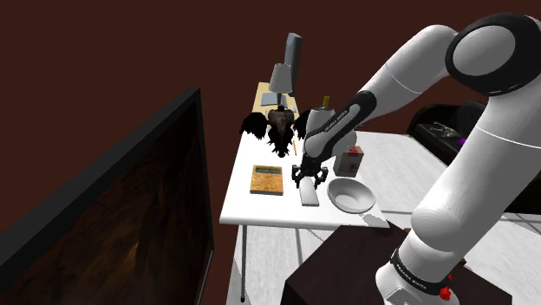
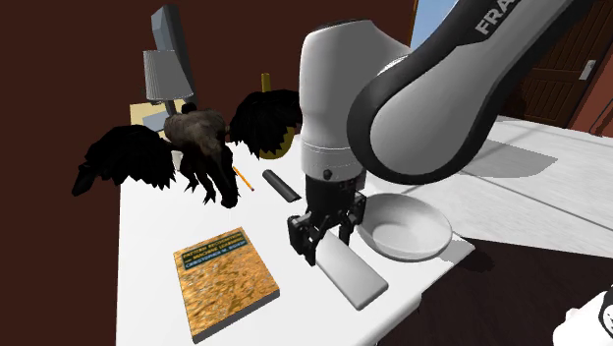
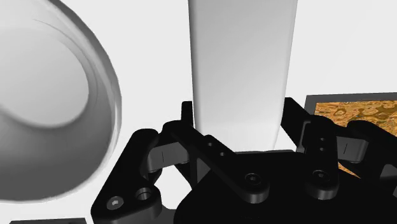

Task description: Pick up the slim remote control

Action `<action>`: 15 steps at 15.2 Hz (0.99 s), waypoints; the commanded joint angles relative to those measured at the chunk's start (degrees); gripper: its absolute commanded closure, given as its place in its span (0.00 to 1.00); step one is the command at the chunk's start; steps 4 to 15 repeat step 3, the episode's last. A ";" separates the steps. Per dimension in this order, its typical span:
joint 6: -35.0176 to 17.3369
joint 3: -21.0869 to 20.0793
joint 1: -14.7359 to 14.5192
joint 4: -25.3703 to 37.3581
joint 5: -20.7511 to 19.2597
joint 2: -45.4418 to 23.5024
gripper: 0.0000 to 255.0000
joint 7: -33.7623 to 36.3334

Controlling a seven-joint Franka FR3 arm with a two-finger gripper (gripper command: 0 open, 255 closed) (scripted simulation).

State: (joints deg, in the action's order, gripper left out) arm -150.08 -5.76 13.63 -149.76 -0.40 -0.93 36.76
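The slim remote control (image 2: 354, 273) is a plain white-grey flat bar lying near the front edge of the white table (image 2: 147, 246), between a book and a bowl. My gripper (image 2: 324, 236) points straight down over the remote's far end and is shut on it. In the wrist view the remote (image 3: 242, 63) runs away from the hand, and the two black fingers (image 3: 188, 121) press against its long sides. From the shoulder view the gripper (image 1: 309, 180) stands right over the remote (image 1: 309, 197). Whether the remote has left the tabletop I cannot tell.
A white bowl (image 2: 403, 228) sits close beside the remote, and an orange-brown book (image 2: 224, 280) lies on the other side. Behind are a dark winged figure (image 2: 196, 147), a pencil (image 2: 244, 179), a black bar (image 2: 279, 184) and a brown box (image 1: 350, 160). A large dark screen (image 1: 113, 217) stands at the shoulder view's left.
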 commanded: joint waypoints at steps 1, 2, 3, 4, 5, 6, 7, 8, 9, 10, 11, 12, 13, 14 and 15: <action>1.95 -0.02 0.00 0.29 0.35 1.65 1.00 -0.29; 2.09 -0.02 -0.01 0.29 0.38 1.79 1.00 -0.31; 2.09 -0.02 -0.01 0.30 0.37 1.78 1.00 -0.30; 2.09 -0.02 -0.01 0.30 0.37 1.78 1.00 -0.30; 2.09 -0.02 -0.01 0.30 0.37 1.78 1.00 -0.30; 2.09 -0.02 -0.01 0.30 0.37 1.78 1.00 -0.30; 2.09 -0.02 -0.01 0.30 0.37 1.78 1.00 -0.30; 2.09 -0.02 -0.01 0.30 0.37 1.78 1.00 -0.30; 2.09 -0.02 -0.01 0.30 0.37 1.78 1.00 -0.30; 2.09 -0.02 -0.01 0.30 0.37 1.78 1.00 -0.30; 2.09 -0.02 -0.01 0.30 0.37 1.78 1.00 -0.30; 2.09 -0.02 -0.01 0.30 0.37 1.78 1.00 -0.30; 2.09 -0.02 -0.01 0.30 0.37 1.78 1.00 -0.30; 2.09 -0.02 -0.01 0.30 0.37 1.78 1.00 -0.30; 2.09 -0.02 -0.01 0.30 0.37 1.78 1.00 -0.30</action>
